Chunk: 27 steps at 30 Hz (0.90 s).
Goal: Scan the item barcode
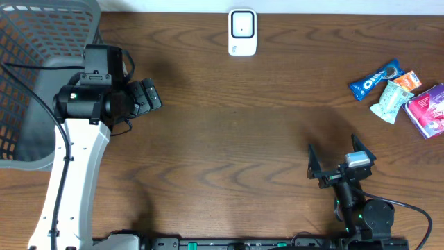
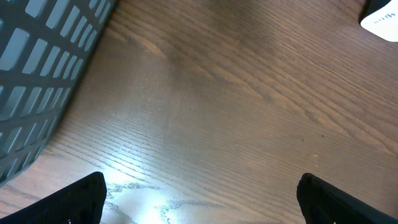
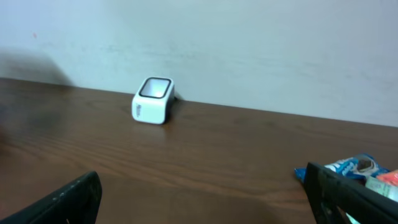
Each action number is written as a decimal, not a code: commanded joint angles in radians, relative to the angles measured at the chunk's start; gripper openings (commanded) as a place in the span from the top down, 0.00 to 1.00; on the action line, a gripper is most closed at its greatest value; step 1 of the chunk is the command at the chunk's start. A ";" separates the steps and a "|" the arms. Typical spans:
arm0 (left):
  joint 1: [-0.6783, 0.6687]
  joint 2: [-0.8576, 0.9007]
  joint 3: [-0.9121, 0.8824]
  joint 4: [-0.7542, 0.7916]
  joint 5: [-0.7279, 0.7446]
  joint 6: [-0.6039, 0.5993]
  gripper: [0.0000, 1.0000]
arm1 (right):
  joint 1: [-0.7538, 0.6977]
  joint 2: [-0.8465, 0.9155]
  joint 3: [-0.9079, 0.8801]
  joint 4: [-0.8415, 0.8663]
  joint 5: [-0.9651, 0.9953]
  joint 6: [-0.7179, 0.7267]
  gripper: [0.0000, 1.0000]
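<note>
Overhead: your left gripper (image 1: 148,97) spread, upper left by grey mesh basket (image 1: 41,35); right gripper (image 1: 338,158) spread, lower right — white boxy scanner (image 1: 242,32) top centre.

Even, moderate light from above falls on the dark brown wood-grain table (image 1: 229,139), leaving only soft, faint shadows. In the left wrist view a white glare patch shines on the wood at the bottom edge. The right wrist view is dimmer and softer, the small white box-shaped scanner (image 3: 152,101) slightly blurred, a dark shadow at the view's left edge.
</note>
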<state>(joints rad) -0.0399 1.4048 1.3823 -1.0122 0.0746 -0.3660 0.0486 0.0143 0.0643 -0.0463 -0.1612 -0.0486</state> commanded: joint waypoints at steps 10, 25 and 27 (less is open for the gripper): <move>0.002 0.004 0.005 -0.001 -0.012 -0.002 0.02 | -0.047 -0.009 -0.059 0.107 0.002 -0.024 0.01; 0.002 0.004 0.005 -0.001 -0.012 -0.002 0.02 | -0.074 -0.009 -0.059 -0.028 0.190 0.130 0.01; 0.002 0.004 0.005 -0.001 -0.012 -0.002 0.02 | -0.075 -0.009 -0.059 -0.029 0.190 0.130 0.01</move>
<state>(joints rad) -0.0399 1.4048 1.3823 -1.0122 0.0746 -0.3660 -0.0128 0.0128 0.0086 -0.0711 -0.0128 0.0475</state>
